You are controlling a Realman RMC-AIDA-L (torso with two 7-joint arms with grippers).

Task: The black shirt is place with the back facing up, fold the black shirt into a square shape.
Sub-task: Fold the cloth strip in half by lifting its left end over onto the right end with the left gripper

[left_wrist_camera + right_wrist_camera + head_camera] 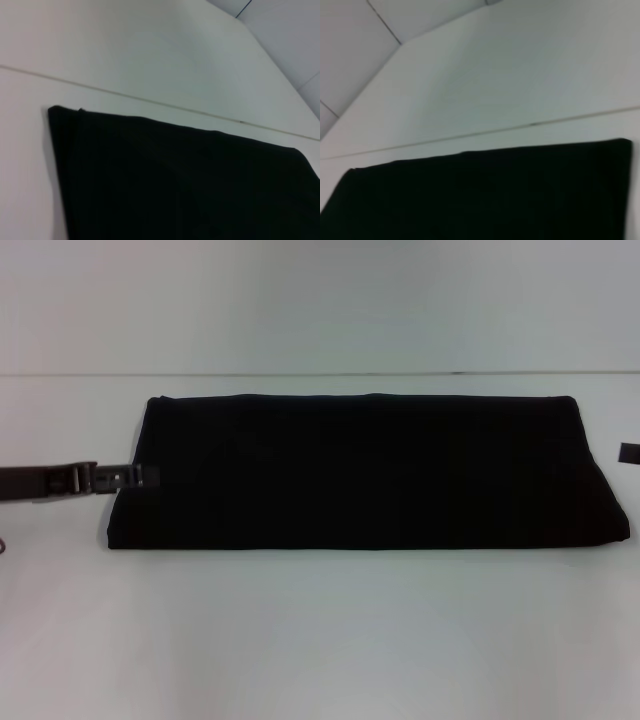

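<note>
The black shirt point(370, 475) lies flat on the white table point(320, 640), folded into a long, wide band that spans most of the table's width. My left gripper point(140, 477) comes in low from the left and reaches the shirt's left edge at about mid-height. Only a dark sliver of my right gripper point(630, 452) shows at the right border, just off the shirt's right end. In the left wrist view the black shirt point(190, 185) fills the lower part, showing one corner. The right wrist view shows the black shirt point(485, 195) with its opposite corner.
A thin seam point(320, 374) runs across the table behind the shirt. Bare white table surface lies in front of the shirt and behind it.
</note>
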